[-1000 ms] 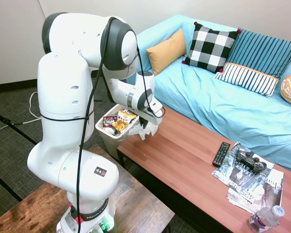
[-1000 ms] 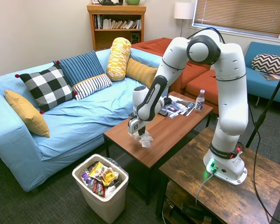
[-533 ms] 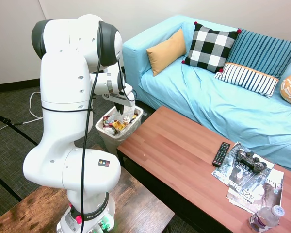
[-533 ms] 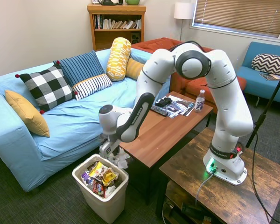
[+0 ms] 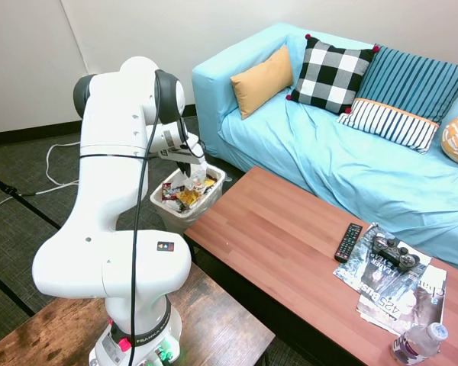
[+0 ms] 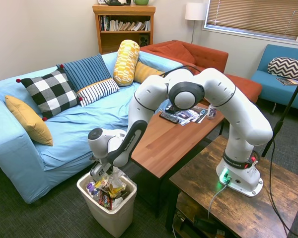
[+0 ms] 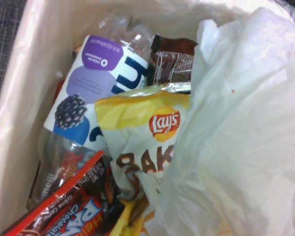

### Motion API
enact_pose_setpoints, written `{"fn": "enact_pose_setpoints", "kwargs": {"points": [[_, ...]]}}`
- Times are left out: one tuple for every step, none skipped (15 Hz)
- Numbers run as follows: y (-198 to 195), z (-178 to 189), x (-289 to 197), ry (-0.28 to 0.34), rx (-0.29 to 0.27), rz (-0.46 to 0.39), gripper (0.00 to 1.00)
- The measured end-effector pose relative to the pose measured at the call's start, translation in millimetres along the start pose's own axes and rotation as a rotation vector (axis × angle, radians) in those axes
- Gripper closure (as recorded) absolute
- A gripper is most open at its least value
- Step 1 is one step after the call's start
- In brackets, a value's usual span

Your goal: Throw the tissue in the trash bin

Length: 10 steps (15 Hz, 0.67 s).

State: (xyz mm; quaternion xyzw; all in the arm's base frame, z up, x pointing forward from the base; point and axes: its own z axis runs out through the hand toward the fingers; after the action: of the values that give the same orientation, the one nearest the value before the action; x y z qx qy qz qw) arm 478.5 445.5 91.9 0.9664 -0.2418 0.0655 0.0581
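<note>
Arm reaching down from its base on a dark wooden table, bent over the bin (image 6: 113, 218), which stands on the carpet at the end of a long coffee table (image 5: 305, 252) and beside a blue sofa (image 5: 351, 152). The gripper (image 6: 102, 174) hangs right over the bin's open top, and in the first exterior view the gripper (image 5: 189, 169) shows over the bin (image 5: 185, 206) too. Whether its fingers are apart or together cannot be told, since they are too small and partly hidden. The tissue (image 7: 241, 132) fills much of the wrist view, a crumpled white wad over the bin's contents. In the second exterior view a bit of white, the tissue (image 6: 114, 173), shows just under the gripper at the bin's rim; whether it is gripped cannot be told. Inside the bin lie a yellow chip bag (image 7: 137, 132), a bottle (image 7: 91, 83) with a purple label and red and brown candy wrappers. On the far end of the coffee table lie a remote (image 5: 348, 242), a game controller (image 5: 394, 252) on magazines (image 5: 397, 290), and a water bottle (image 5: 418, 343).
</note>
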Motion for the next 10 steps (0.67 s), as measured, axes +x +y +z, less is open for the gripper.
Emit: {"fn": "enact_pose_setpoints", "kwargs": {"points": [[-0.5,-0.5,-0.5,0.002,0.001,-0.001,0.0],[-0.8,-0.6,-1.2,0.003,0.001,-0.003,0.0],[-0.6,-0.6,-0.8,0.004,0.0,-0.003,0.0],[-0.1,-0.3,0.7,0.006,-0.001,-0.001,0.0],[0.6,0.0,2.8,0.008,-0.002,0.002,0.0],[0.8,-0.1,3.8,0.009,-0.002,0.003,0.0],[0.5,-0.9,3.7,0.009,-0.001,0.003,0.0],[0.1,-1.8,3.0,0.009,0.0,0.002,0.0],[-0.5,-3.5,2.3,0.009,0.003,0.001,0.0],[-1.3,-7.0,1.9,0.011,0.007,0.0,0.0]]}}
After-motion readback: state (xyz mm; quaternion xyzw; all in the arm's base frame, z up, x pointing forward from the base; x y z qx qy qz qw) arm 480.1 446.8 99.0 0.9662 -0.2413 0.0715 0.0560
